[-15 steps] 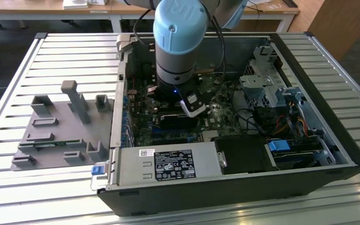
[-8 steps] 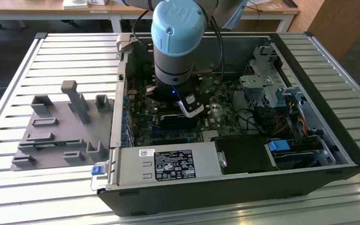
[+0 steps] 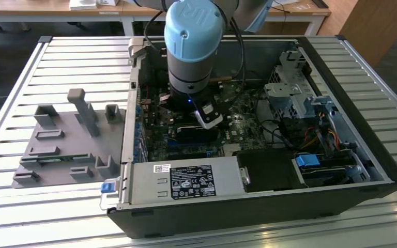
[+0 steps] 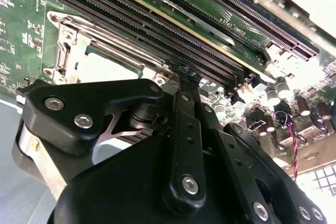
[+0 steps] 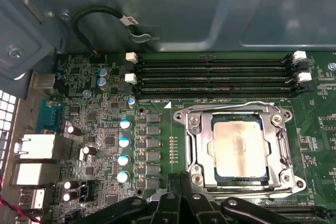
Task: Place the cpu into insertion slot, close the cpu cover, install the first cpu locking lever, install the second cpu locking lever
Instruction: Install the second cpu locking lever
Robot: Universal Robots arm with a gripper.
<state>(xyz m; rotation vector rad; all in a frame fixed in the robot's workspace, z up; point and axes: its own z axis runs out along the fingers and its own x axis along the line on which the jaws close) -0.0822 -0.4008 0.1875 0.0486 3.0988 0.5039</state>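
Observation:
The cpu (image 5: 236,148) lies in the insertion slot (image 5: 195,179), its tan metallic face showing through the window of the cpu cover (image 5: 202,148). The silver cover lies flat over it. A thin wire lever (image 5: 247,104) runs along the socket edge beside the memory slots. My gripper (image 5: 181,182) is shut with nothing between its fingers, its tips close by one corner of the socket. In the second wrist view the gripper (image 4: 184,77) sits beside the socket (image 4: 68,51). In the exterior view the gripper (image 3: 209,118) hangs inside the open computer case over the motherboard.
Several long black memory slots (image 5: 215,77) lie beside the socket, with a row of capacitors (image 5: 124,150) on its other side. The case holds a drive cage (image 3: 291,95), cables (image 3: 322,137) and a power supply (image 3: 184,183). A grey fixture plate (image 3: 64,150) lies at the exterior view's left.

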